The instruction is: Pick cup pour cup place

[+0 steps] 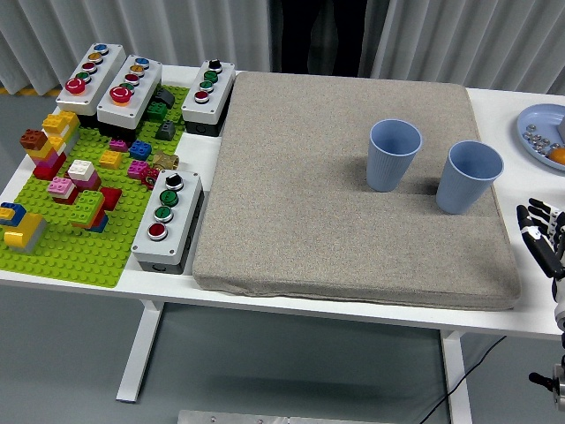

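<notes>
Head view shows two blue ribbed cups standing upright and open-mouthed on the grey foam pad, both toward the pad's right side: the left cup sits nearer the pad's middle, the right cup stands close to the pad's right edge, a little nearer the camera. They are near each other but apart. Whether either holds anything cannot be told from this angle.

At the table's right edge the robot's right hand hovers over the white table, just off the pad's right edge, with its fingers spread and holding nothing. The left hand is out of view.

The step in hand is judged to be the reach for the right cup. To do it well, the hand should come in from the right at mid-height of the cup, fingers kept wide until they stand on both sides of the wall, then close gently, since a thin cup on soft foam could tip or squash. Approaching level should also avoid knocking it into the left cup.
</notes>
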Robot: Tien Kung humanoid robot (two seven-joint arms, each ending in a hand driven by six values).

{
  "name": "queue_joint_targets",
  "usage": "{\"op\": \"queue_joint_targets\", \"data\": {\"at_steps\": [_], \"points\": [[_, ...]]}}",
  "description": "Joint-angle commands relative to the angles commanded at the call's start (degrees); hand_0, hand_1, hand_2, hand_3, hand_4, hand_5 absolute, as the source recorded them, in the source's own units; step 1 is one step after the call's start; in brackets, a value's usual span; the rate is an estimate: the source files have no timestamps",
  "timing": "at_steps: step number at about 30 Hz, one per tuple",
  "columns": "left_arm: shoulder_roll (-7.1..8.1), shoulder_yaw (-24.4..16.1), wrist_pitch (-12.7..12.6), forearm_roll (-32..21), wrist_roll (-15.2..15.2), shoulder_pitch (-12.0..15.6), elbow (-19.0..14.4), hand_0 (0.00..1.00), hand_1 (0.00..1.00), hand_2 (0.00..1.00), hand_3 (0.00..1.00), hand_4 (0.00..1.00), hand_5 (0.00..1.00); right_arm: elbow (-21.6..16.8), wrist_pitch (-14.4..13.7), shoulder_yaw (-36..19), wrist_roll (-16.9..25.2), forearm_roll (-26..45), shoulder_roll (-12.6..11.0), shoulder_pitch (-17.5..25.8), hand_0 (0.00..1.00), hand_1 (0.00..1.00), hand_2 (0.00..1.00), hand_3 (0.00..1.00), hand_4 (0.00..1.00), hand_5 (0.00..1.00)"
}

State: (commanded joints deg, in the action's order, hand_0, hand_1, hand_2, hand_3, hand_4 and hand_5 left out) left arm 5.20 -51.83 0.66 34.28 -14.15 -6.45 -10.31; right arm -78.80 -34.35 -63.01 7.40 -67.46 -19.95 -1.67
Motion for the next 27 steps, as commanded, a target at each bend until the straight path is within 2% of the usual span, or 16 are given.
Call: {"op": "queue_joint_targets", "data": {"at_steps": [3, 4, 9, 10, 15, 16, 20, 22, 27], "points": [[-0.02, -0.01, 0.02, -0.01, -0.03, -0.04, 0.00, 0.759, 0.801, 0.844, 0.759, 0.508, 0.954, 0.27, 0.25, -0.01, -0.83, -1.07, 0.16, -0.40, 0.886, 0.785, 0.812, 0.819, 0.875, 0.556], [-0.02, 0.03, 0.04, -0.06, -0.02, -0.04, 0.00, 0.759, 0.800, 0.844, 0.758, 0.508, 0.954, 0.31, 0.41, -0.10, -0.97, -1.15, 0.19, -0.46, 0.884, 0.793, 0.872, 0.898, 0.928, 0.329], [-0.02, -0.11, 0.08, 0.04, -0.09, -0.07, 0.00, 0.759, 0.800, 0.844, 0.758, 0.508, 0.954, 0.24, 0.56, -0.38, -1.30, -1.17, 0.28, -0.82, 0.884, 0.793, 0.872, 0.898, 0.928, 0.329], [-0.01, -0.17, 0.10, 0.10, -0.11, -0.08, 0.00, 0.759, 0.800, 0.844, 0.757, 0.508, 0.955, 0.22, 0.50, -0.42, -1.47, -1.33, 0.34, -0.92, 0.877, 0.796, 0.890, 0.933, 0.933, 0.273], [-0.04, -0.18, 0.13, 0.06, -0.11, -0.09, 0.00, 0.759, 0.800, 0.844, 0.757, 0.508, 0.955, 0.51, 1.42, -0.56, -2.73, -1.24, 0.50, -1.43, 0.877, 0.796, 0.890, 0.933, 0.933, 0.273], [-0.05, -0.15, 0.13, -0.01, -0.10, -0.08, 0.00, 0.760, 0.801, 0.844, 0.758, 0.509, 0.956, 0.58, 1.53, -0.57, -2.97, -1.32, 0.55, -1.51, 0.878, 0.803, 0.907, 0.966, 0.931, 0.232], [-0.10, -0.13, 0.12, -0.09, -0.09, -0.09, 0.00, 0.760, 0.801, 0.844, 0.758, 0.509, 0.956, 0.66, 2.08, -0.46, -3.55, -0.93, 0.75, -1.94, 0.878, 0.803, 0.907, 0.966, 0.931, 0.232], [-0.10, 0.00, 0.11, -0.21, -0.06, -0.12, 0.00, 0.759, 0.799, 0.844, 0.758, 0.509, 0.956, 0.74, 2.34, -0.26, -3.08, 0.24, 1.09, -2.49, 0.865, 0.804, 0.913, 0.971, 0.924, 0.197], [-0.14, -0.01, 0.09, -0.25, -0.09, -0.04, 0.00, 0.759, 0.799, 0.844, 0.758, 0.509, 0.956, 1.66, 1.28, 0.02, -0.93, 3.82, 2.80, -4.09, 0.865, 0.804, 0.913, 0.971, 0.924, 0.197]]}}
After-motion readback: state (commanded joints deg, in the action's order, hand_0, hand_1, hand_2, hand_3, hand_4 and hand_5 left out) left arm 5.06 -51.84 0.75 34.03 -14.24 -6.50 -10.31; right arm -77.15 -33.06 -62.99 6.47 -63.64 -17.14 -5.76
